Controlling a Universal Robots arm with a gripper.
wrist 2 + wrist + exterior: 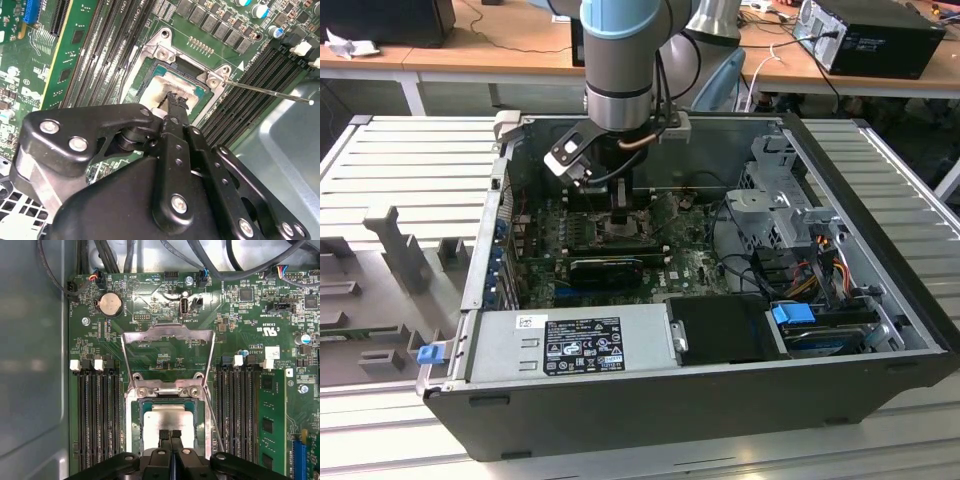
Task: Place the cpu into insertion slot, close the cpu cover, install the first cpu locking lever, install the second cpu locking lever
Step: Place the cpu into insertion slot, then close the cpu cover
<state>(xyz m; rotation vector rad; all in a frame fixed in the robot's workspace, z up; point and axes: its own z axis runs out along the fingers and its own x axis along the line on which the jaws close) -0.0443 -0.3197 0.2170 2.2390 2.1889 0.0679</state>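
We see the pincer [170,435] clenched, its two black fingertips [164,434] pressed together with nothing between them, low inside the open computer case [720,400]. The tips sit over the middle of the cpu. We cannot tell whether they touch it. The cpu lies flat and square in the insertion slot [140,410], pale face up, with the slot's dark rim showing around it.

On the side of the slot away from the pincer, the cpu cover [165,331] stands swung up on its hinge. Its window frames the green board behind it, so the slot is uncovered from above. A thin locking lever [215,422] runs along one side of the slot. In the second wrist view it juts out from a corner of the slot and passes over the neighbouring memory slots [250,107].

Long black memory slots [95,415] crowd the slot closely on both flanks. Beyond one bank stands a green memory stick [267,415], and beyond the other rises the grey case wall [30,365]. Past the raised cover, farther from the slot, lie a coin battery [110,304] and dark cables [120,255] at the board's edge.

In the exterior view the arm comes straight down onto the slot. The open room lies above the slot, and the case rests on a ribbed grey bench [410,160].
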